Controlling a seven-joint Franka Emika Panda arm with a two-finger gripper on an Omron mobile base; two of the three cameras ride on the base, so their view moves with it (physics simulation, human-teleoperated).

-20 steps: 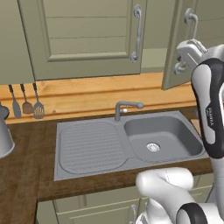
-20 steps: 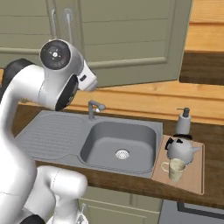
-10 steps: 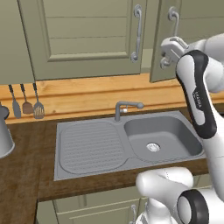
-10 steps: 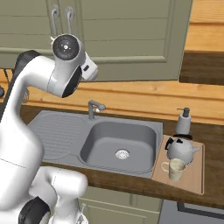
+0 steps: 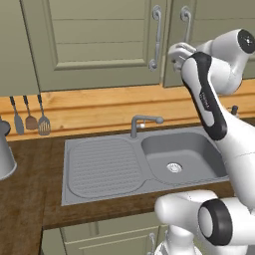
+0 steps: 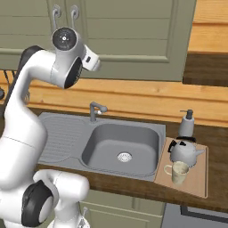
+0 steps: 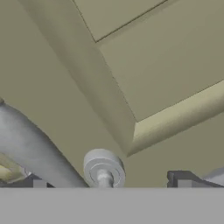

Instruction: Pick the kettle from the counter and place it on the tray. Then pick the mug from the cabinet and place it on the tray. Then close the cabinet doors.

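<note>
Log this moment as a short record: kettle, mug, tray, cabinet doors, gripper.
kettle: on the tray, beside the mug
mug: on the tray, nearer the counter's front edge
tray: on the counter, right of the sink
cabinet doors: both look shut or nearly shut
gripper: raised at the door handles, jaw state unclear

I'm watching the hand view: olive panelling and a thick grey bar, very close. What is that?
Observer: A cabinet door. The left base view shows the claw raised beside its vertical bar handle.
Operator: What's underneath?
Observer: A grey sink set in the dark wood counter, with a tap behind it.
Operator: Where's the kettle?
Observer: The kettle stands on the tray to the right of the sink, and the mug stands just in front of it.
</note>
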